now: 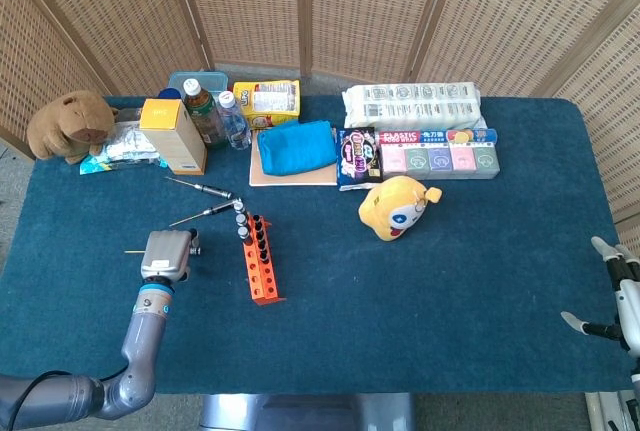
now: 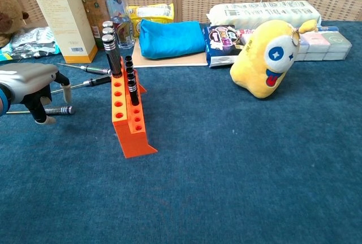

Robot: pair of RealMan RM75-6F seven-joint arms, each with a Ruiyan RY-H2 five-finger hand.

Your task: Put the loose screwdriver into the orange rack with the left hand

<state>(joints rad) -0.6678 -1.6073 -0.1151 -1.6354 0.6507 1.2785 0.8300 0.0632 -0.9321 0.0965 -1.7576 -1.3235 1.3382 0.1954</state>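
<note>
The orange rack [image 1: 262, 261] [image 2: 127, 122] stands left of centre, with several dark-handled screwdrivers [image 2: 110, 46] upright at its far end. A loose screwdriver [image 2: 55, 110] lies flat on the blue cloth to the rack's left, its thin shaft [image 1: 132, 251] pointing left. My left hand [image 1: 168, 254] [image 2: 31, 85] hovers over it. One finger comes down in front of it and another behind, and neither plainly grips it. Two more loose screwdrivers [image 1: 205, 189] [image 1: 205, 212] lie farther back. My right hand [image 1: 620, 301] hovers above the far right table edge with its fingers spread, holding nothing.
Along the back stand a capybara plush [image 1: 70, 123], a yellow carton [image 1: 175, 136], bottles [image 1: 215, 111], a blue pouch [image 1: 297, 146], snack packs [image 1: 438, 158] and a wipes pack [image 1: 412, 106]. A yellow plush toy [image 1: 398, 207] sits right of the rack.
</note>
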